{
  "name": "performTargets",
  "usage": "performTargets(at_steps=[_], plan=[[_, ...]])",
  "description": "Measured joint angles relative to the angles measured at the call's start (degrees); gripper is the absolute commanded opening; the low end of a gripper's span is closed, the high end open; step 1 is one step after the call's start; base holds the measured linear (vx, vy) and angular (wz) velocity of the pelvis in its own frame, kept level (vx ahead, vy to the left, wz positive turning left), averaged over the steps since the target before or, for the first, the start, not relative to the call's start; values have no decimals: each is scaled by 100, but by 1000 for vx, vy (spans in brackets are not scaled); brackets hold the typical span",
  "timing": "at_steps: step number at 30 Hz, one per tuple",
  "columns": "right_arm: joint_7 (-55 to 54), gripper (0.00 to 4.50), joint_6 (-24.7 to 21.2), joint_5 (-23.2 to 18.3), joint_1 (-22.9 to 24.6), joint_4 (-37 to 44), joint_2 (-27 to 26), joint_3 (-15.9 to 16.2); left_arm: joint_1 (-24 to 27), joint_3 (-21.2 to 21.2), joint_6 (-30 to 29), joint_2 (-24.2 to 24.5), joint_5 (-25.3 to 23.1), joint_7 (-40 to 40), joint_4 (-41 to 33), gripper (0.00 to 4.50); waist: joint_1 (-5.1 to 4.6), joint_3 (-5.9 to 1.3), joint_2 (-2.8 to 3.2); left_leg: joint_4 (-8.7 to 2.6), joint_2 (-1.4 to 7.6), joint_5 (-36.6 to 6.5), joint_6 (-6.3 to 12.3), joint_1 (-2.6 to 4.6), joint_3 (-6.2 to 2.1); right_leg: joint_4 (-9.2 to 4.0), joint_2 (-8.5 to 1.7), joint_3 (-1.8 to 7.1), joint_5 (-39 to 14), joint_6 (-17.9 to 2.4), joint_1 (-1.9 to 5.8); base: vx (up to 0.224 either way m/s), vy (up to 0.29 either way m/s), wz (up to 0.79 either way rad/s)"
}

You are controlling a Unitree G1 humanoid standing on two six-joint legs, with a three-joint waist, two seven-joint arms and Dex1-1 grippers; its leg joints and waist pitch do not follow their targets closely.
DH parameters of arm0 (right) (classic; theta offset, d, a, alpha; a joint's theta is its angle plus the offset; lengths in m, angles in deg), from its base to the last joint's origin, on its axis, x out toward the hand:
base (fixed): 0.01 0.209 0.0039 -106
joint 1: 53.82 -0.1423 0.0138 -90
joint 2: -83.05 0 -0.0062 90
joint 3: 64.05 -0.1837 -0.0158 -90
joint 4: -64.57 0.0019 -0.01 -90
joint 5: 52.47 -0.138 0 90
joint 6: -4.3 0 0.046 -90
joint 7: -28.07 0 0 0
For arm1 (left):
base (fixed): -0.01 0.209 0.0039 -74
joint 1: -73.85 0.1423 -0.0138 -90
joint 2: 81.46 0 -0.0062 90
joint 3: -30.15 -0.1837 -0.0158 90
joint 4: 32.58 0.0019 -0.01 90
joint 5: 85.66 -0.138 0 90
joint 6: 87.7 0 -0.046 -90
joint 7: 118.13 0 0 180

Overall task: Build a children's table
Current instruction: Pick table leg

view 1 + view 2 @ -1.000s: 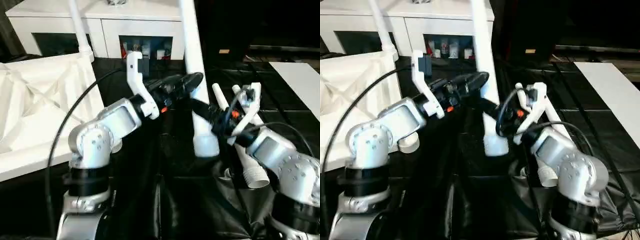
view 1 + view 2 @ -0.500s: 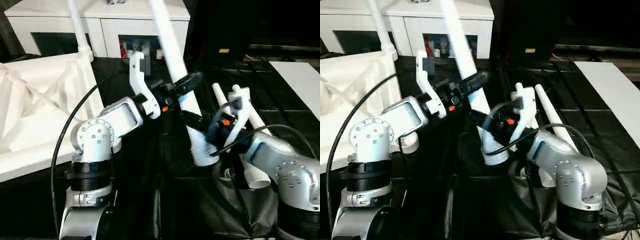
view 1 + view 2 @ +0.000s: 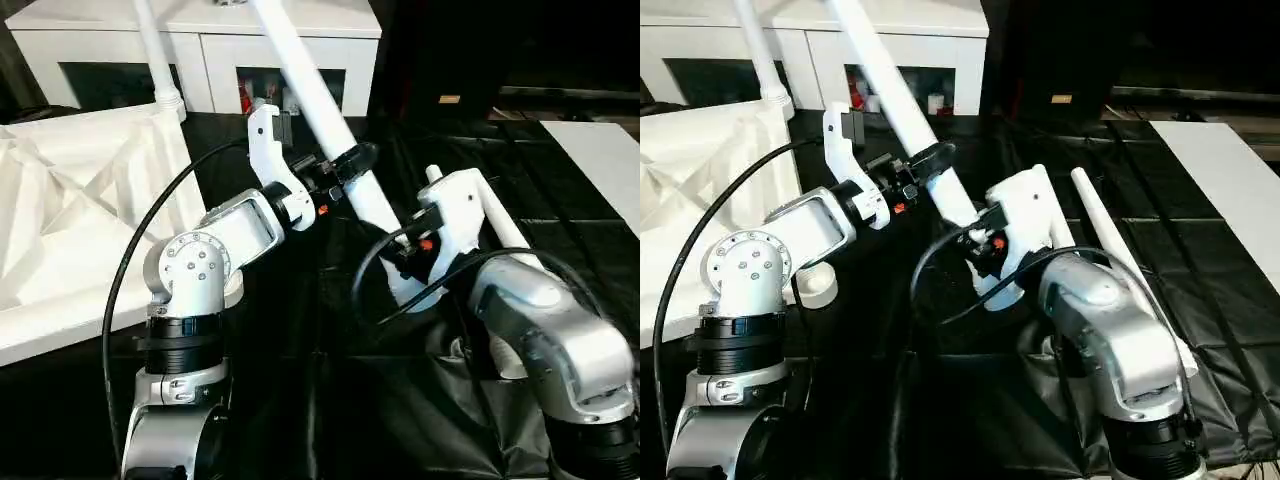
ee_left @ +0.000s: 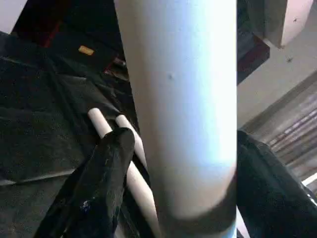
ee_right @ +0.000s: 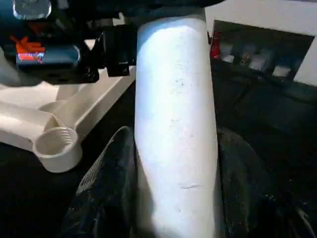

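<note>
Leg (image 3: 330, 120): tilted toward 11 o'clock, pinched low by right tool (image 5: 173, 198); left tool (image 3: 345, 165) straddles it, grip uncertain. Keep threaded end aimed at socket (image 5: 55, 147).

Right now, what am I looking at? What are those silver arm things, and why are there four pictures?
It is a robot building a children's table. Two pictures come from cameras in its head, looking down over its silver arms. The other two come from cameras on its wrists, very close up. Each arm ends in a tool with two black fingers. The right tool is clamped on the thick end of a long white table leg, which leans toward the tabletop. The left tool has its fingers around the same leg higher up. The white ribbed tabletop lies upside down on the left, one leg already standing in its corner. Spare legs lie on the black cloth.
</note>
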Motion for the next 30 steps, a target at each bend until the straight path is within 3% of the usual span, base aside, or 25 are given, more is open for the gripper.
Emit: performTargets(at_steps=[9,17,18,19,21,23,27,30], plan=[[-14,182,319,189,11,-77,23,184,1,53,74,-66,77,8,-1,213,0,0,0,0,0,0,1,0,0,1,0,0,3,-3,1,0,0,0],[-6,182,496,286,11,-161,21,212,0,88,112,-80,163,-1,0,191,-2,0,-1,0,0,1,3,0,0,1,0,0,4,-3,0,0,0,0],[-5,238,510,285,11,-174,3,213,0,89,118,-78,165,3,1,191,-2,0,-1,0,0,1,4,0,0,1,0,0,4,-3,0,0,0,0],[0,238,510,234,12,-192,-51,191,0,95,127,-73,167,5,0,191,-3,0,-1,0,1,1,4,0,0,1,0,-1,4,-3,0,0,0,0],[13,259,447,-24,27,-232,-223,60,-2,102,145,-28,163,21,1,190,-6,0,0,0,0,1,5,0,0,1,0,0,4,-3,0,0,0,0],[91,269,106,-691,41,-172,-482,-335,-2,94,143,128,161,137,16,188,-5,0,0,0,1,2,7,1,0,2,2,-1,4,-3,-1,0,0,0],[422,301,-552,-1744,85,-38,-421,-914,-8,66,71,386,165,394,24,183,11,0,0,5,0,6,15,-1,0,1,1,0,5,-5,3,0,0,0],[552,329,-844,-2152,71,20,-306,-1176,-50,38,-32,534,184,629,61,183,22,0,0,7,0,7,15,-1,0,2,1,-1,8,-9,3,0,0,0]])
